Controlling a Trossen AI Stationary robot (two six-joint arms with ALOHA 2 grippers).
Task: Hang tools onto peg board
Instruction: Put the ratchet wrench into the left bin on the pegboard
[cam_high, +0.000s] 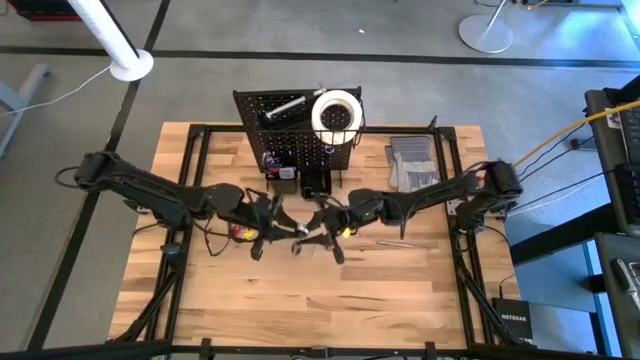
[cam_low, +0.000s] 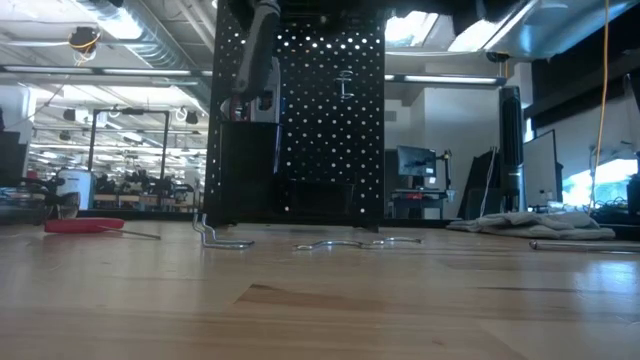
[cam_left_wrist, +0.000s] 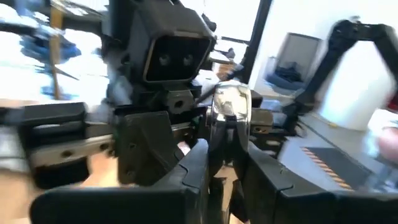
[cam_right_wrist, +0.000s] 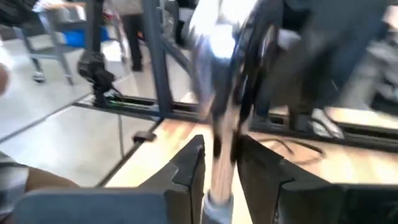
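Wooden bench, peg board (cam_high: 290, 125) upright at the back; both grippers meet mid-table. My left gripper (cam_left_wrist: 219, 171) pinches a silver metal tool (cam_left_wrist: 231, 112), right gripper (cam_right_wrist: 219, 163) narrowly flanks its shaft. Feels stiff, slick, light-ish; I'd grab the shank.

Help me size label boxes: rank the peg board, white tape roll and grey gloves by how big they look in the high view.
1. peg board
2-3. grey gloves and white tape roll: look alike, and the roll sits higher, nearer the camera, so no ranking.
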